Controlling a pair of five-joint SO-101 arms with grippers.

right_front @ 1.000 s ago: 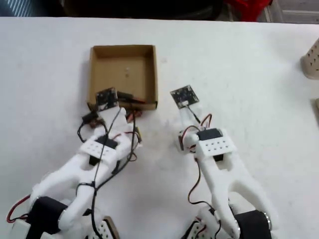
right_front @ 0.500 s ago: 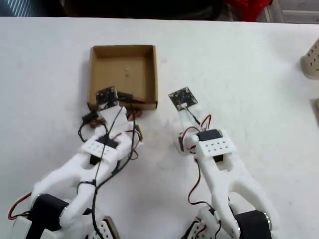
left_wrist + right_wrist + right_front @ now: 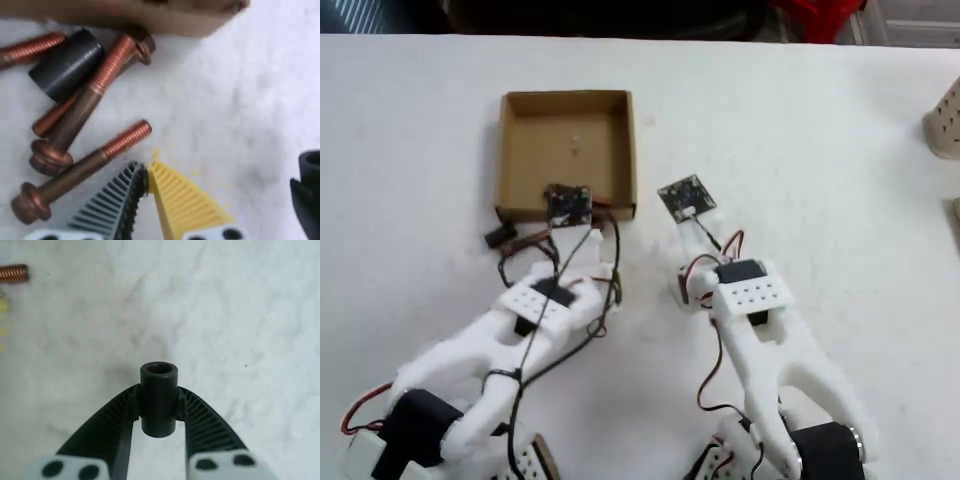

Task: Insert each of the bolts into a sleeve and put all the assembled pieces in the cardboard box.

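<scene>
Right gripper (image 3: 159,392) pinches a smooth black tubular plastic sleeve (image 3: 159,412), held upright. Left gripper (image 3: 146,170): ribbed fingers pressed together, just beside threaded copper-coloured flanged bolts (image 3: 82,167) at the brown cardboard box (image 3: 505,150) front wall.

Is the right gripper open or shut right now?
Shut: the right gripper clamps the black cylindrical sleeve from both sides, holding it above the white table.

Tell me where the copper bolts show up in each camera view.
High view: bolts on the table, just outside the cardboard box's near wall, by the left arm.
Left wrist view: bolts lying ahead of the left tool's tips.
Right wrist view: one threaded tip at the picture's edge.
Shared landmark: the white table.
</scene>
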